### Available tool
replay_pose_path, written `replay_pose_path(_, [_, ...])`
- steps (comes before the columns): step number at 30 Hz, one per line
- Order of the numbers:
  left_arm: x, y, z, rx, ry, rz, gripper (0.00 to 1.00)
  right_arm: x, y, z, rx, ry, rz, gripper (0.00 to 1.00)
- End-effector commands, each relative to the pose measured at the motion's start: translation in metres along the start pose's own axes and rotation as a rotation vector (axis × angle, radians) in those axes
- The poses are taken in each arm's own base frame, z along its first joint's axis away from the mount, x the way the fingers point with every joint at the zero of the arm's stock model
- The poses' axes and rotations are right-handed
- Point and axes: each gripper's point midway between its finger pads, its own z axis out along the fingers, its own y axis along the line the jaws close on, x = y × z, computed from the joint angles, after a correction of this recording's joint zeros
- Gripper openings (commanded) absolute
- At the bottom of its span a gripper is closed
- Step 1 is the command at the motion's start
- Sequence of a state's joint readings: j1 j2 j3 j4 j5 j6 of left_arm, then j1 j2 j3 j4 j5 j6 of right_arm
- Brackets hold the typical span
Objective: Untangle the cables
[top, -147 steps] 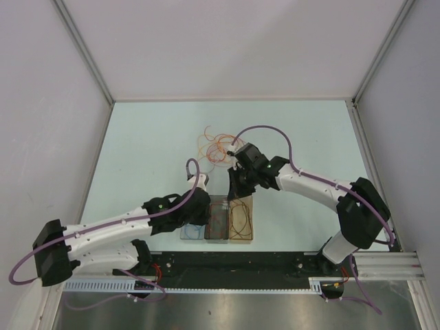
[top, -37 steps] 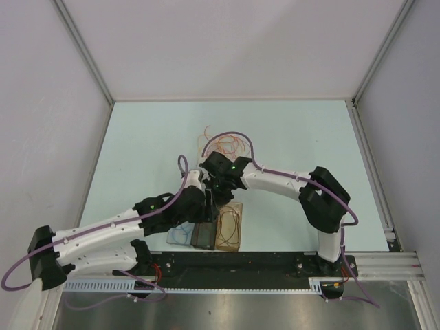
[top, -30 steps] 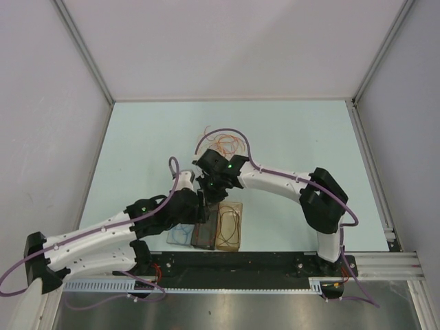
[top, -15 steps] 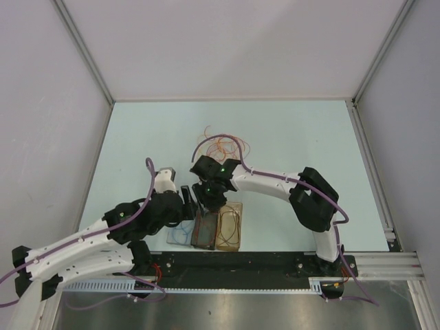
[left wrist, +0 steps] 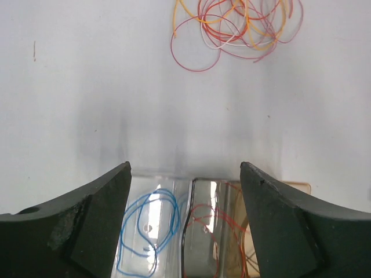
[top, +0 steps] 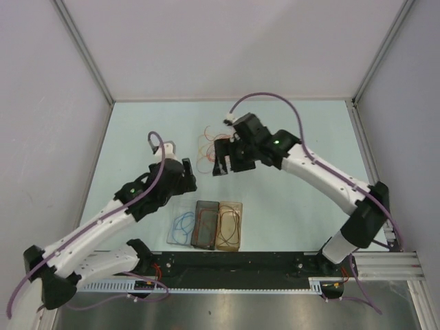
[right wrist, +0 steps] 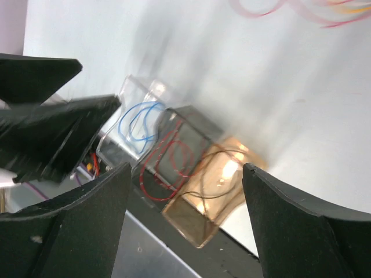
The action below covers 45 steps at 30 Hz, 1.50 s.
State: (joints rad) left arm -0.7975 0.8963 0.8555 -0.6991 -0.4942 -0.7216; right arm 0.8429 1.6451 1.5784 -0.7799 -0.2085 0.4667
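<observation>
End effectors both apart, empty: left end effector (left wrist: 185, 166), right end effector (right wrist: 186, 168). Blue cable (left wrist: 148, 231), red cable (left wrist: 198, 221), brown cable (right wrist: 211, 178) lie in separate boxes (top: 229, 204). I judge the red-orange tangle (left wrist: 235, 23) on bench (left wrist: 87, 87) is left to sort.

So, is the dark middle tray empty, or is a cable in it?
Not empty: a red cable lies looped inside the dark tray; both wrist views show it.

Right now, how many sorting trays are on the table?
3, in a row at the near edge: a clear tray on the left, a dark tray in the middle, an amber tray on the right. None looks hidden.
</observation>
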Motion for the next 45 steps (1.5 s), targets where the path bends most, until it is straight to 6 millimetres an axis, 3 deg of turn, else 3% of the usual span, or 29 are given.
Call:
replay_pose_path(1, [-0.033,-0.034,0.035,0.089,-0.02,0.056,0.79,-0.008,-0.048,-0.04,0.103,-0.106,0.069,0.82])
replay_pose_path(2, [-0.025,-0.037,0.054,0.062,0.025,0.082,0.78,-0.009,-0.06,-0.043,0.117,-0.121,0.097,0.82])
replay_pose_path(3, [-0.04,-0.046,0.061,0.073,-0.005,0.071,0.77,-0.008,-0.064,-0.047,0.12,-0.132,0.106,0.82])
replay_pose_path(7, [-0.048,-0.062,0.112,0.056,0.044,0.112,0.69,0.008,-0.082,-0.052,0.145,-0.131,0.13,0.82])
replay_pose_path(8, [-0.061,-0.071,0.12,0.077,0.041,0.1,0.67,0.01,-0.085,-0.053,0.151,-0.13,0.13,0.82])
replay_pose_path(9, [-0.049,-0.072,0.143,0.063,0.089,0.12,0.64,0.011,-0.089,-0.054,0.156,-0.131,0.136,0.82])
replay_pose_path(11, [-0.06,-0.086,0.159,0.093,0.089,0.135,0.63,0.018,-0.094,-0.054,0.158,-0.121,0.137,0.82])
replay_pose_path(13, [-0.049,-0.091,0.186,0.088,0.129,0.168,0.63,0.021,-0.1,-0.054,0.157,-0.121,0.143,0.83])
replay_pose_path(14, [-0.063,-0.1,0.192,0.101,0.106,0.165,0.63,0.022,-0.102,-0.053,0.155,-0.121,0.149,0.82])
replay_pose_path(15, [-0.064,-0.104,0.199,0.105,0.111,0.169,0.63,0.023,-0.104,-0.052,0.152,-0.118,0.145,0.82])
replay_pose_path(16, [-0.051,-0.101,0.22,0.085,0.151,0.186,0.63,0.024,-0.106,-0.051,0.147,-0.116,0.15,0.82])
replay_pose_path(17, [-0.065,-0.111,0.225,0.101,0.131,0.178,0.63,0.027,-0.108,-0.049,0.148,-0.106,0.154,0.82])
replay_pose_path(19, [-0.051,-0.112,0.246,0.09,0.18,0.191,0.63,0.026,-0.11,-0.047,0.135,-0.109,0.154,0.82])
replay_pose_path(20, [-0.059,-0.119,0.25,0.103,0.17,0.186,0.62,0.027,-0.113,-0.045,0.138,-0.104,0.161,0.82])
replay_pose_path(27, [-0.048,-0.123,0.281,0.078,0.209,0.191,0.52,0.028,-0.118,-0.036,0.116,-0.083,0.163,0.82])
replay_pose_path(41, [-0.04,-0.094,0.291,-0.052,0.207,0.204,0.51,0.03,-0.123,-0.024,0.092,-0.059,0.175,0.81])
replay_pose_path(45, [-0.035,-0.095,0.295,-0.03,0.217,0.2,0.5,0.03,-0.125,-0.021,0.094,-0.054,0.178,0.8])
